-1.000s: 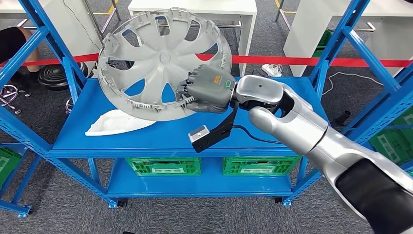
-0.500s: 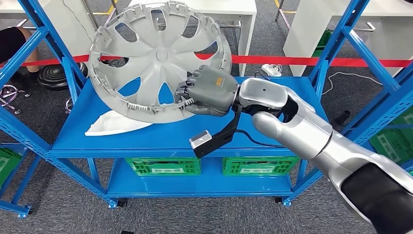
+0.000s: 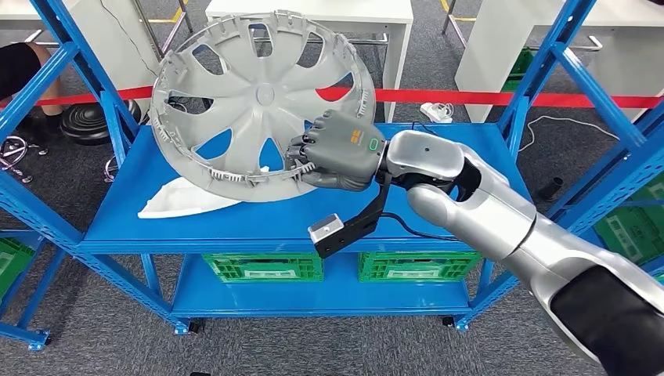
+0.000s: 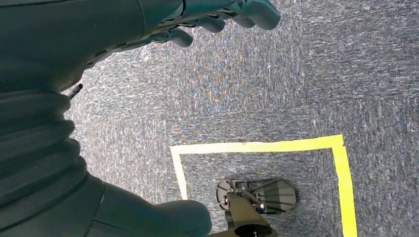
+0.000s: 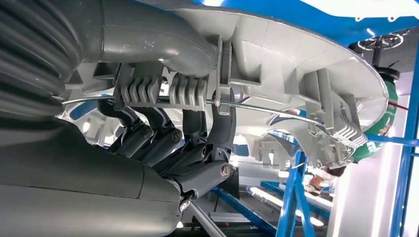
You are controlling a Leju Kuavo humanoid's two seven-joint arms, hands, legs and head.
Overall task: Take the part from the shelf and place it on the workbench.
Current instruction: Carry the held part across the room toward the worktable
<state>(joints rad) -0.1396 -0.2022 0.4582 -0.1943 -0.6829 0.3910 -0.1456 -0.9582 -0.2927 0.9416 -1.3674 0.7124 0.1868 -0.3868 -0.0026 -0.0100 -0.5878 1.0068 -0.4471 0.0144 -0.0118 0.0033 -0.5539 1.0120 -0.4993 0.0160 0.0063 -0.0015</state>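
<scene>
A grey wheel cover [image 3: 258, 106], the part, is being held tilted above the left half of the blue shelf [image 3: 438, 211], its rim clips facing the camera and its upper edge leaning toward the far side. The right hand [image 3: 337, 149] is gripping the cover at its lower right rim: in the right wrist view the thumb [image 5: 163, 37] is lying over one face of the rim while the darker fingers [image 5: 197, 148] are curling against the other face, beside a thin wire ring [image 5: 257, 107] running through the clips. A white curved panel [image 3: 184, 197] is lying on the shelf deck just below the cover's lower edge, to the left. Green crates [image 3: 262, 266] are sitting on the lower shelf level. The left hand [image 4: 217, 15] is hanging over grey carpet [image 4: 306, 74] marked with yellow tape [image 4: 257, 146], its fingers apart and holding nothing.
</scene>
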